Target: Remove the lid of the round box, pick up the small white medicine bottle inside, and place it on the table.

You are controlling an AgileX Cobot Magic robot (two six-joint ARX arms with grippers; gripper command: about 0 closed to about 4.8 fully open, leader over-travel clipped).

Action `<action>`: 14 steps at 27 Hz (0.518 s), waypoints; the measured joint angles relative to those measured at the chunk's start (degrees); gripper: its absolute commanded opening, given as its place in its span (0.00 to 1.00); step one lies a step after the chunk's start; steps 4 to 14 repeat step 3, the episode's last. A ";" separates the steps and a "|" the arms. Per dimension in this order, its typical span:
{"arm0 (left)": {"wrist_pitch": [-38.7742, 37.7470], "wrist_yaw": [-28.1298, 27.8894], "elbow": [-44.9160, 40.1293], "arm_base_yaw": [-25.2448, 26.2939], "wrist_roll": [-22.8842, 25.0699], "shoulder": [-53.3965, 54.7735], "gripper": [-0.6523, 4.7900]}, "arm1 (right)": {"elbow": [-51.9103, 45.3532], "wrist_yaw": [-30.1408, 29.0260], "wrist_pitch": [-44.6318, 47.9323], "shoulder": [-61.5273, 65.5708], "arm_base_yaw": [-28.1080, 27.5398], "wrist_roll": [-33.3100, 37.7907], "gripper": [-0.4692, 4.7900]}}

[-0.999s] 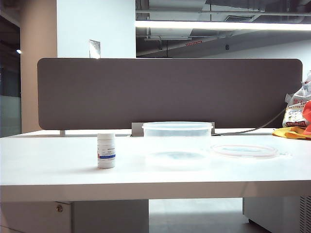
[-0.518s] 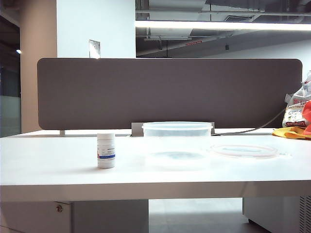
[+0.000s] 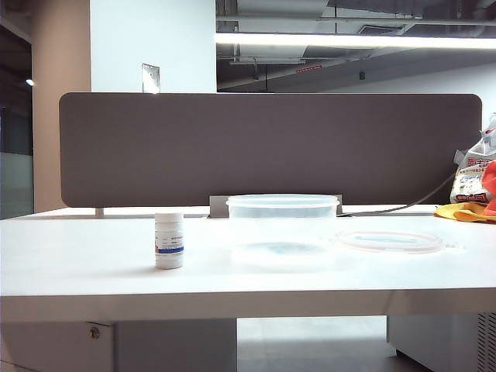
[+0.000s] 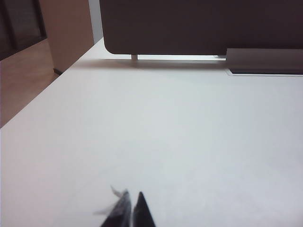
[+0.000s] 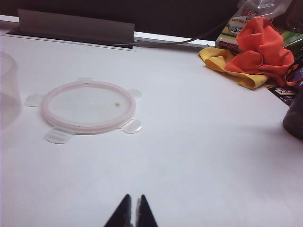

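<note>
- Exterior view: we see the small white medicine bottle (image 3: 169, 240) standing upright on the table (image 3: 93, 271), out of the round box (image 3: 283, 221) and well to its left. The round box sits open near the middle, in front of the dark brown partition panel (image 3: 271, 147). The lid (image 3: 390, 241) lies flat on the table to the right of the box, apart from it. A pile of orange and yellow cloth (image 3: 473, 209) and printed packets sits at the far right edge. Neither arm shows here.
- Left wrist view: we look over the left gripper (image 4: 130, 213), its dark fingertips together with nothing between them, low above a bare stretch of the table (image 4: 189, 132). The partition panel (image 4: 199, 23) stands at the far edge.
- Right wrist view: we find the right gripper (image 5: 132, 213) likewise closed and holding nothing, above the table (image 5: 213, 156). The lid (image 5: 88, 106) rests ahead of it with its clip tabs splayed outward, a sliver of the round box (image 5: 8, 90) beside it, and the orange and yellow cloth (image 5: 253, 56) farther off.
</note>
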 measured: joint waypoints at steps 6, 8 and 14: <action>0.00 0.00 0.00 0.00 0.00 0.00 0.16 | 0.00 0.00 0.00 0.00 0.00 0.00 0.13; 0.00 0.00 0.00 0.00 0.00 0.00 0.16 | 0.00 0.00 0.00 0.00 0.00 0.00 0.13; 0.00 0.00 0.00 0.00 0.00 0.00 0.16 | 0.00 0.00 0.00 0.00 0.00 0.00 0.13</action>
